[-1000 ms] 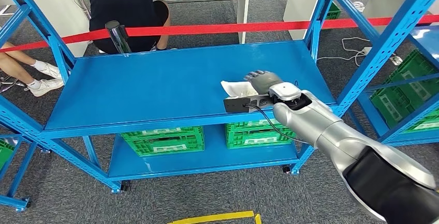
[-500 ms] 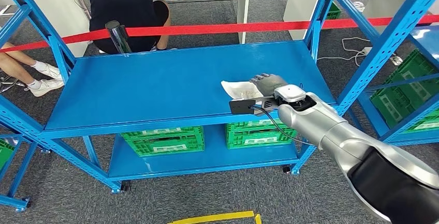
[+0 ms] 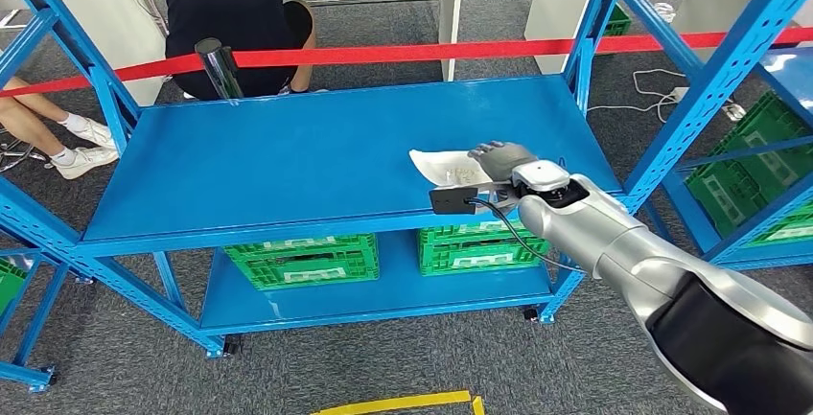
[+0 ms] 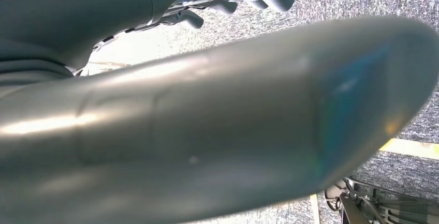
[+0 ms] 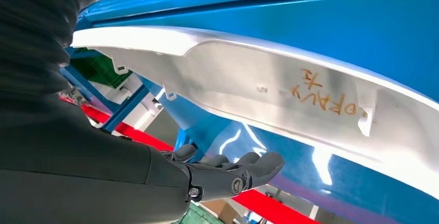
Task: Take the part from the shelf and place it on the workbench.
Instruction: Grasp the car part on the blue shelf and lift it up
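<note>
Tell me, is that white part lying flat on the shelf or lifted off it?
Cannot tell. The white part looks to lie on the blue shelf, under the right hand, but no view shows whether it touches.

This is looking like a workshop or a robot test room. Big blue metal shelves (image 3: 316, 161) are standing on grey carpet, green crates (image 3: 297, 260) are sitting below, a red tape (image 3: 403, 52) is blocking the way, and a person (image 3: 230, 12) is sitting behind it.
</note>
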`<state>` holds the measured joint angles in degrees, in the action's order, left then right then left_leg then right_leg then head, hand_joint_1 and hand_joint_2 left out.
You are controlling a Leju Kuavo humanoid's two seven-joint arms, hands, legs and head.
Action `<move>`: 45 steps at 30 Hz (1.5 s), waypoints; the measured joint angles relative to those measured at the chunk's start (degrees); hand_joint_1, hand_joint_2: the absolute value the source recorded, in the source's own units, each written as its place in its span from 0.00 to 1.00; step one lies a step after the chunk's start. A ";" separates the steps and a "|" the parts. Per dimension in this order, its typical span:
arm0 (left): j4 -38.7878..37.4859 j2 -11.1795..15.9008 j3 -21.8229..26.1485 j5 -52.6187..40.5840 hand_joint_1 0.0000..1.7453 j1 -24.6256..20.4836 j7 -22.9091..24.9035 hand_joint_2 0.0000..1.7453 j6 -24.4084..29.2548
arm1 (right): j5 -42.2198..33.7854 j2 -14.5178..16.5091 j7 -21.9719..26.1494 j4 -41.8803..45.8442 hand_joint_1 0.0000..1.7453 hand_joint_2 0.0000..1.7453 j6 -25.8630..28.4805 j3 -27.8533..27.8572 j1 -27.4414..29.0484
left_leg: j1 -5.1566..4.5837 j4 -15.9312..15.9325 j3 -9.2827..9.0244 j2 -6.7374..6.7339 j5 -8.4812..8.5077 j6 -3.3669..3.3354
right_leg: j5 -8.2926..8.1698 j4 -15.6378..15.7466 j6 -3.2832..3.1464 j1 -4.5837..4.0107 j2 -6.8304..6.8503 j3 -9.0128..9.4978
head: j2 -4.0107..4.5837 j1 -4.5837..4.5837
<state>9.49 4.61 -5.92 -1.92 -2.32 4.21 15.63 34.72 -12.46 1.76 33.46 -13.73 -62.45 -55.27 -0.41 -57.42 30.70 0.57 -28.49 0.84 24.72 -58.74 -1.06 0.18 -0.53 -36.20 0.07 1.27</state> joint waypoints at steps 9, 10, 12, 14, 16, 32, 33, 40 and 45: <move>0.00 0.00 0.04 -0.08 0.00 0.00 0.02 0.00 0.00 | -1.42 -0.05 -0.20 -1.60 0.00 1.00 -0.02 -0.61 1.25 | 0.00 0.00 -0.01 0.00 -0.01 -0.02 | 0.01 0.01 0.02 0.00 0.00 0.00 | 0.00 0.01; 0.01 0.00 0.04 -0.15 0.00 0.00 -0.04 0.00 0.00 | -1.67 -0.11 -0.25 -1.87 0.03 1.00 0.31 -0.68 1.69 | 0.00 0.00 -0.02 0.00 -0.02 -0.03 | 0.02 0.02 0.02 0.00 0.01 0.01 | 0.00 0.01; 0.02 0.00 0.04 -0.38 0.00 0.00 -0.19 0.00 0.00 | -2.17 -0.47 -0.35 -2.49 0.19 1.00 1.18 -0.76 2.96 | 0.00 0.00 -0.03 0.02 -0.04 -0.05 | 0.05 0.04 0.07 -0.01 0.03 0.04 | 0.00 0.01; 0.02 0.00 0.04 -0.71 0.00 -0.01 -0.19 0.00 0.00 | -2.64 -1.05 -0.54 -3.15 0.64 1.00 2.28 -0.79 4.63 | 0.00 0.00 -0.05 0.07 -0.05 -0.07 | 0.09 0.05 0.13 0.00 0.07 0.09 | 0.00 0.01; 0.02 0.00 0.04 -1.02 0.00 -0.03 -0.09 0.00 0.00 | -3.00 -1.50 -0.79 -3.68 0.97 1.00 3.36 -0.79 5.89 | 0.00 0.00 -0.10 0.07 -0.08 -0.11 | 0.11 0.06 0.16 0.03 0.06 0.13 | 0.00 0.01; 0.07 -0.01 0.04 -1.84 0.00 -0.37 0.08 0.00 0.00 | -3.37 -3.04 -2.17 -5.74 1.00 1.00 6.01 0.42 7.18 | 0.00 0.02 -1.62 0.01 -0.70 -0.56 | 0.72 0.29 0.71 -0.05 0.00 2.01 | 0.00 0.01; 0.07 -0.01 0.04 -1.94 0.00 -0.37 0.11 0.00 0.00 | -3.33 -3.12 -2.25 -5.74 1.00 1.00 6.03 0.56 7.28 | 0.00 0.02 -1.65 0.01 -0.72 -0.58 | 0.73 0.32 0.74 -0.07 0.00 2.08 | 0.00 0.02; 0.09 -0.08 0.04 -2.17 0.00 -0.35 0.42 0.00 0.00 | -3.19 -3.64 -2.59 -5.74 1.00 1.00 6.01 1.64 8.00 | 0.00 0.02 -1.96 0.11 -0.86 -0.81 | 0.82 0.56 0.91 -0.17 0.07 2.58 | 0.00 0.01; 0.09 -0.09 0.04 -2.17 0.00 -0.37 0.42 0.00 0.00 | -3.19 -3.86 -2.67 -5.74 1.00 1.00 6.01 1.74 8.26 | 0.00 0.02 -2.24 0.12 -0.98 -0.98 | 0.90 0.70 1.02 -0.17 0.07 2.90 | 0.00 0.01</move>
<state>9.57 4.52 -5.88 -4.09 -2.69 4.63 15.63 31.53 -16.32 -0.91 27.71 -7.72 -60.70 -47.01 -0.41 -57.40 28.46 0.69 -29.46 -0.14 25.62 -58.04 -0.04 0.00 -0.46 -33.30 0.07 1.27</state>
